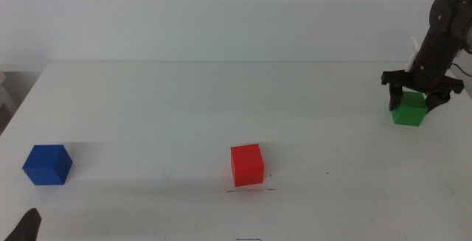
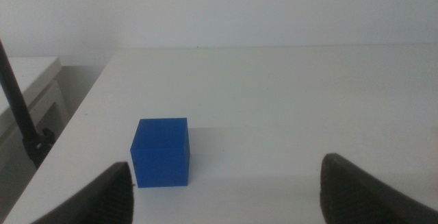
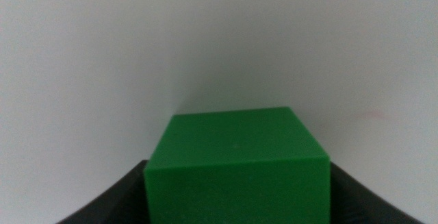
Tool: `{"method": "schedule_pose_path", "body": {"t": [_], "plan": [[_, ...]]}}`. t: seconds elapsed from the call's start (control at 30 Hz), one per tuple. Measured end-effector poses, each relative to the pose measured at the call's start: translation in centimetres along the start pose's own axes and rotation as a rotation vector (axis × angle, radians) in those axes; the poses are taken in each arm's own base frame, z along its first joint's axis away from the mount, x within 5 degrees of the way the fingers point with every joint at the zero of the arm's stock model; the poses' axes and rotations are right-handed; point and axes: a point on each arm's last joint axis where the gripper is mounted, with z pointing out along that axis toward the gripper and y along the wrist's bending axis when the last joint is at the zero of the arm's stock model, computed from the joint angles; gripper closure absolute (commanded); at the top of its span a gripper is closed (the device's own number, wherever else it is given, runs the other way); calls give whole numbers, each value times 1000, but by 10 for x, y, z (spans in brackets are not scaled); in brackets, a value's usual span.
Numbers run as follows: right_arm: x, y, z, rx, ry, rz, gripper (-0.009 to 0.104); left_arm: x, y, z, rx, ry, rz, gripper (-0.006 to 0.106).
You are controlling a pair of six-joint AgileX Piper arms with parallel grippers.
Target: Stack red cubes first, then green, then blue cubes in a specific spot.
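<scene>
The right claw (image 1: 419,97) straddles the green cube (image 1: 409,110) near the far right edge of the white table (image 1: 184,108), its jaws closing on either side of the cube. The red cube (image 1: 247,165) sits just behind a thin dark line (image 1: 251,191) at centre front. The left claw (image 2: 226,190) hangs wide open near the blue cube (image 2: 161,152) at front left.

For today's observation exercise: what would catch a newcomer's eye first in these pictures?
Three bright cubes on a white table: the red cube at the front middle by a faint dark line, the blue cube at the left, the green cube far right. The right claw straddles the green cube, closing.
</scene>
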Motion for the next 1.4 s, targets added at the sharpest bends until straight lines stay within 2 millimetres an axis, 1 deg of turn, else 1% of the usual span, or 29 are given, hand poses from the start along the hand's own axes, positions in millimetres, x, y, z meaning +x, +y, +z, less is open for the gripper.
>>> {"method": "schedule_pose_path", "body": {"t": [0.07, 0.1, 0.17, 0.23, 0.3, 0.37, 0.47, 0.5, 0.57, 0.63, 0.67, 0.73, 0.83, 0.93, 1.1, 1.23, 1.4], "plan": [[1, 0, 3, 3, 10, -1, 46, 0, 0, 0, 0, 0, 0, 7], [1, -1, 4, 7, 10, -2, 52, 0, 0, 0, 0, 0, 0, 7], [1, -2, 4, 20, 8, -7, 71, 0, 0, 0, 0, 0, 0, 7], [0, -4, 3, 41, 1, -16, 95, 0, 0, 0, 0, 0, 0, 7], [0, -6, -3, 64, -14, -34, 96, 0, 0, 0, 0, 0, 0, 7], [-1, -5, -14, 73, -39, -50, 96, 0, 0, 0, 0, 0, 0, 7], [1, 4, -44, 58, -97, -69, 96, 0, 0, 0, 0, 0, 0, 7], [4, 9, -56, 47, -115, -78, 96, 0, 0, 0, 0, 0, 0, 7], [14, 27, -76, 19, -139, -112, 96, 0, 0, 0, 0, 0, 0, 7], [33, 54, -91, 0, -140, -175, 96, 0, 0, 0, 0, 0, 0, 7], [44, 66, -93, -4, -125, -207, 96, 0, 0, 0, 0, 0, 0, 7], [73, 98, -96, -14, -91, -271, 96, 0, 0, 0, 0, 0, 0, 7], [111, 138, -95, -14, -48, -321, 96, 0, 0, 0, 0, 0, 0, 7], [139, 173, -102, -22, -58, -369, 96, 0, 0, 0, 0, 0, 0, 7], [170, 212, -117, -45, -101, -391, 96, 0, 0, 0, 0, 0, 0, 7], [196, 240, -127, -96, -103, -360, 96, 0, 0, 0, 0, 0, 0, 7], [215, 255, -130, -136, -74, -356, 96, 0, 0, 0, 0, 0, 0, 7]]}}
